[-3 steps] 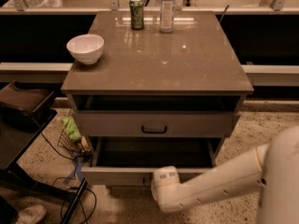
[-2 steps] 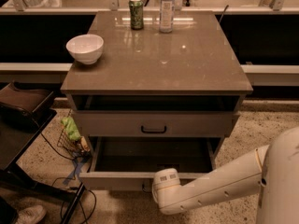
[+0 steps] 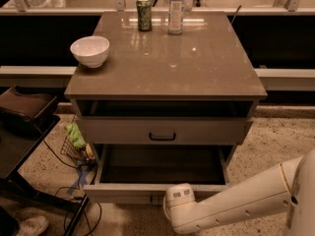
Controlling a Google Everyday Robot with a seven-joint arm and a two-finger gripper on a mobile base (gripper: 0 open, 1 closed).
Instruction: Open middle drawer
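Arm [image 3: 236, 208]: about as high as a second ago; drawers unchanged. Gripper [image 3: 166, 200]: below the top drawer [image 3: 123, 131], against the open middle drawer [image 3: 123, 191]; its grip cannot be told. Middle drawer: open, gripper at its handle, so opening has begun.

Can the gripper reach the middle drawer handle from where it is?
Probably yes. The gripper sits low at the front of the pulled-out middle drawer, at its handle.
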